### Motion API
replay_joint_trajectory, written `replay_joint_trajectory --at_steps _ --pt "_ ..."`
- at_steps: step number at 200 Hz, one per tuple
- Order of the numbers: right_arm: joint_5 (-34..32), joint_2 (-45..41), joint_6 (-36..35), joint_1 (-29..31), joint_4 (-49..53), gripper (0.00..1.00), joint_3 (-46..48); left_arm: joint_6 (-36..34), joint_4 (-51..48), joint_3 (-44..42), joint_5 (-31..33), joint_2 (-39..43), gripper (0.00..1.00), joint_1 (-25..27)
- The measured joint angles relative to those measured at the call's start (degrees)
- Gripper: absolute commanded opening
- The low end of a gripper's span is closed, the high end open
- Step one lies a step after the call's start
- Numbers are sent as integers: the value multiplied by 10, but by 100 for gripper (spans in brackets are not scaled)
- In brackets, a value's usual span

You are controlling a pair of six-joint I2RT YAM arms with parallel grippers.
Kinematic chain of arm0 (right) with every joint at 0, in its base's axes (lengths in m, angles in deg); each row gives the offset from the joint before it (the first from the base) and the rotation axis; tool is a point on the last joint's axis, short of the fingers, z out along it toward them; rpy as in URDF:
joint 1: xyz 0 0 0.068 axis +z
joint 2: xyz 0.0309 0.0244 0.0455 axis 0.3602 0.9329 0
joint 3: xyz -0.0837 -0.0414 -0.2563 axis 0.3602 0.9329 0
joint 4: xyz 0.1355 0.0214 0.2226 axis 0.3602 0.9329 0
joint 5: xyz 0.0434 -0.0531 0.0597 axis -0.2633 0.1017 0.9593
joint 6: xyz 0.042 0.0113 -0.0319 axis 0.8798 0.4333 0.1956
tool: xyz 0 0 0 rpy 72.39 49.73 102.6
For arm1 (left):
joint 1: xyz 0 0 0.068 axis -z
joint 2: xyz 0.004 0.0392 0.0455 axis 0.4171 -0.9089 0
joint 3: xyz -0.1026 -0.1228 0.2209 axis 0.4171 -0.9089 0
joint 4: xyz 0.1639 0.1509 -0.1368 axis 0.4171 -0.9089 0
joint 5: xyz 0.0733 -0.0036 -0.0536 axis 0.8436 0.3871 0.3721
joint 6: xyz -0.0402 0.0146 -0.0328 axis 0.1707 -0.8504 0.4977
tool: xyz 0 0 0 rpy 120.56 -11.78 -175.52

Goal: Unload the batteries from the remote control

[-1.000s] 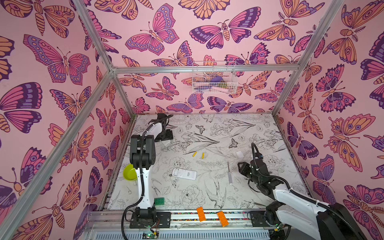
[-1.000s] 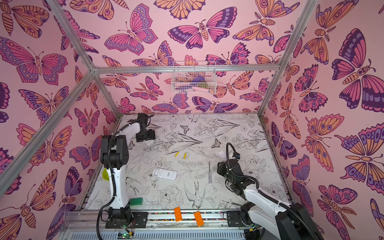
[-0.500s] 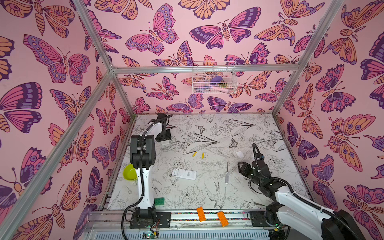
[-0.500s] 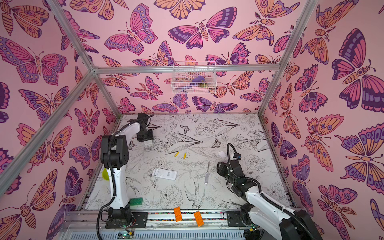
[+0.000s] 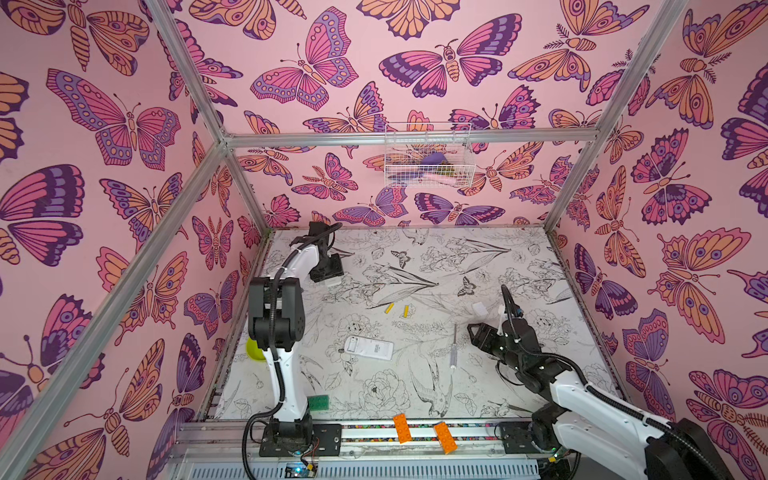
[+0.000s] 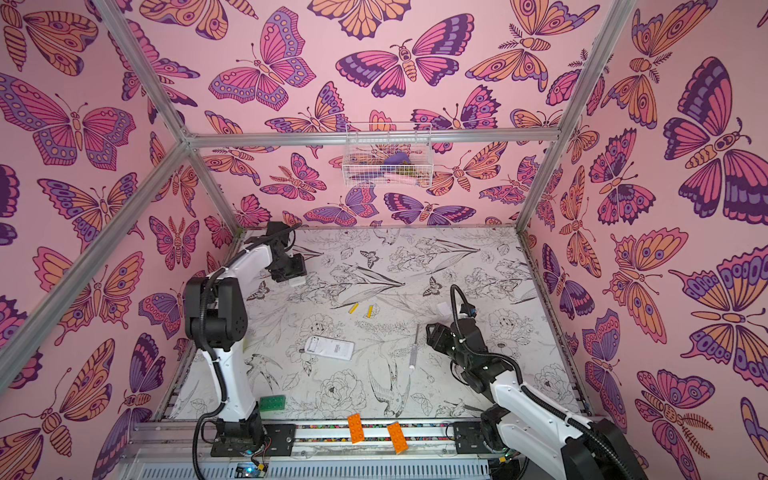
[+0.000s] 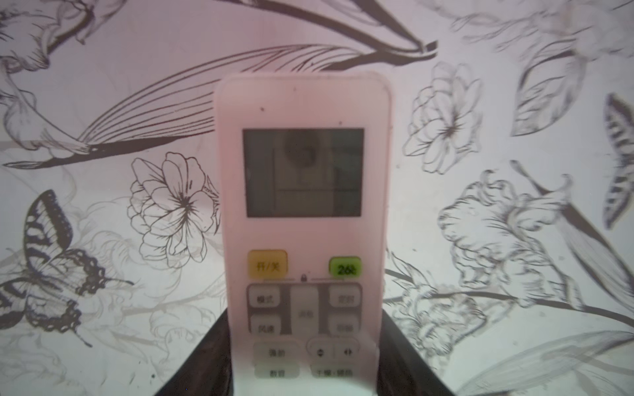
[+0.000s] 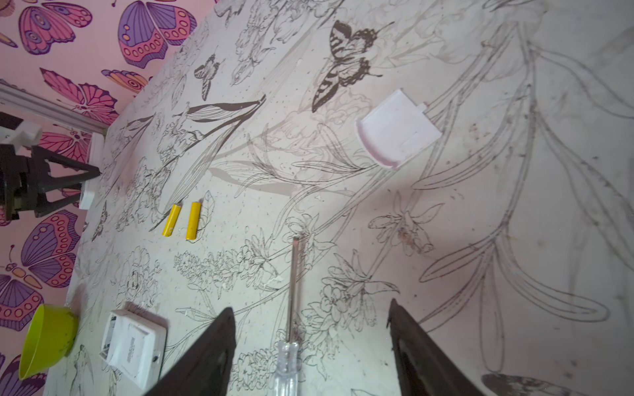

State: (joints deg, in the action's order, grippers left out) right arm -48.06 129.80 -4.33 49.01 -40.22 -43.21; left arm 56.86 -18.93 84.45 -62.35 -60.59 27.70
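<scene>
— Can anything be read here?
— Only on the white remote (image 7: 303,219) in the left wrist view. Its yellow button (image 7: 267,265) says "开/关", and its green button (image 7: 345,269) says "26" with a degree mark.
— And the grey buttons (image 7: 266,299)?
— They carry Chinese characters, too blurred to read.

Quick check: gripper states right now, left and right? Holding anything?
Left gripper: closed on the white remote.
Right gripper: open, holding nothing; the screwdriver lies loose beneath it.

Pink butterfly walls (image 5: 324,187), aluminium frame (image 5: 407,139), black-and-white floral floor (image 5: 374,395), wire basket (image 5: 428,180)
</scene>
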Motion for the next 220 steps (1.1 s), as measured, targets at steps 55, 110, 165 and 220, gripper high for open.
replay_joint_trajectory --at_steps 55,110,165,220 --pt "-16 69 3 75 -43 69 -65 43 46 -110 -91 109 40 1" --pt "-35 181 10 153 -104 67 -151 150 160 -261 -198 196 38 16" --pt "-58 278 16 229 -172 66 -228 304 336 -406 -271 270 35 45" --pt "-68 395 18 274 -218 65 -309 401 445 -448 -289 278 34 82"
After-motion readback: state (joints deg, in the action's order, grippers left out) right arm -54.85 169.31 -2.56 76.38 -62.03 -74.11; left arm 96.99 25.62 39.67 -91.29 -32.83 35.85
